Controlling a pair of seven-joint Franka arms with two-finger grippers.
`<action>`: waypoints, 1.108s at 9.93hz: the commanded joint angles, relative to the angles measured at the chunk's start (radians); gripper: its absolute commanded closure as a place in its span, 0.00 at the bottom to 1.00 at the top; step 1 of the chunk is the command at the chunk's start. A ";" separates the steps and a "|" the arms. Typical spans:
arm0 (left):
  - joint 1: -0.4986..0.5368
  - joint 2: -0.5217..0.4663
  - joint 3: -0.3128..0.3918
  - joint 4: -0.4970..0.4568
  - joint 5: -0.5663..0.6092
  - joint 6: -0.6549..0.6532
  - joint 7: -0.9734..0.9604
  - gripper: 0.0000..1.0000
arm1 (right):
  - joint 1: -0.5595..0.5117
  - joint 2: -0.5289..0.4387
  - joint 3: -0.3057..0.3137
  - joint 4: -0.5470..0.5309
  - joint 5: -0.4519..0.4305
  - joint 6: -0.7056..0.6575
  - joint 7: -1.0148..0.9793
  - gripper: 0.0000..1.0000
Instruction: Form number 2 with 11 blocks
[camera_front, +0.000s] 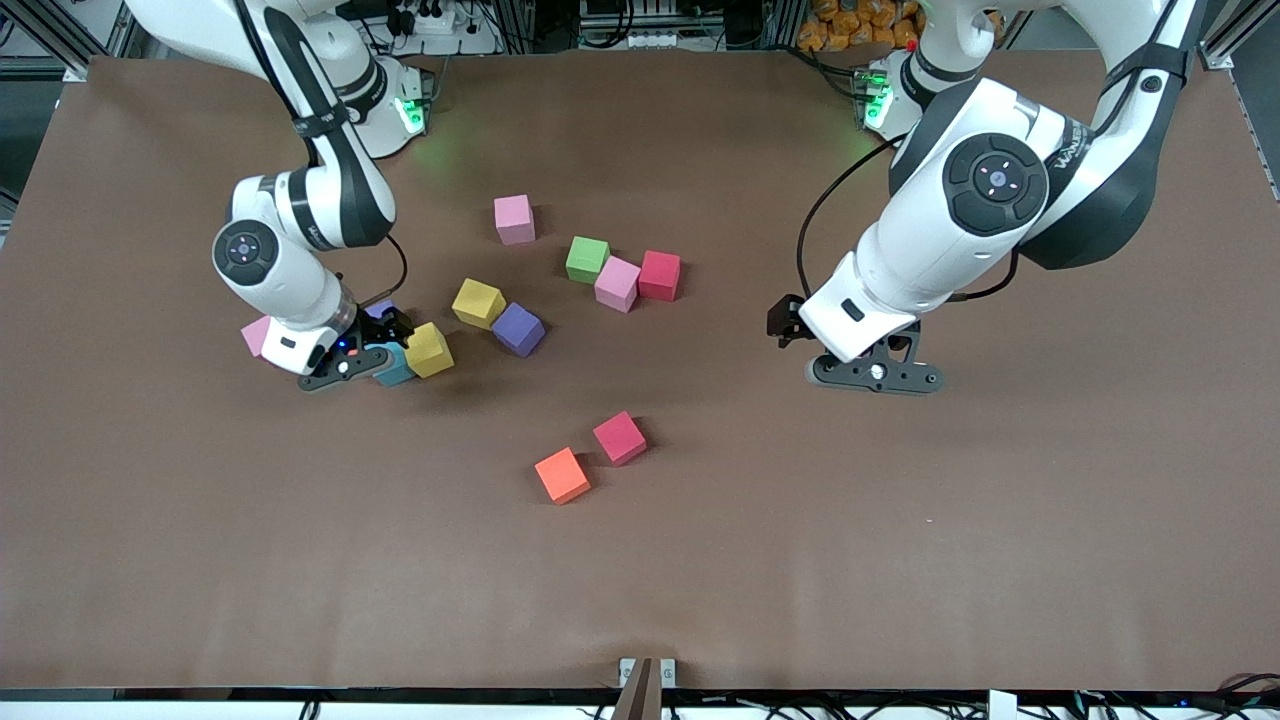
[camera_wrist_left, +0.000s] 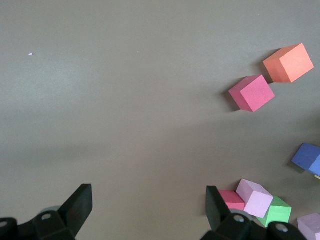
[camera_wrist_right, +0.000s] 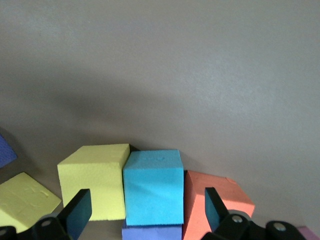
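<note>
The right gripper (camera_front: 345, 370) sits low over a bunch of blocks and hides most of them in the front view. Only a corner of a pale pink block (camera_front: 256, 335) peeks out beside the arm. A light blue block (camera_front: 392, 368) shows just one side, and a bit of purple (camera_front: 380, 310) can hardly be seen. In the right wrist view, an orange-red block (camera_wrist_right: 212, 200) is partly hidden by a finger, and a purple block (camera_wrist_right: 151, 232) is cut off at the edge. In the left wrist view, a blue block (camera_wrist_left: 307, 157) and a pale block (camera_wrist_left: 310, 225) are cut off too.
</note>
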 joint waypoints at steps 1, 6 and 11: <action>0.003 -0.006 -0.005 -0.006 0.011 0.005 0.015 0.00 | -0.024 0.027 0.005 0.030 -0.002 -0.016 -0.114 0.00; 0.003 -0.006 -0.005 -0.009 0.011 0.005 0.015 0.00 | -0.127 0.037 -0.003 0.018 -0.001 -0.060 -0.331 0.00; 0.005 0.004 -0.005 -0.007 0.011 0.007 0.015 0.00 | -0.201 0.045 -0.011 0.016 0.001 -0.066 -0.810 0.00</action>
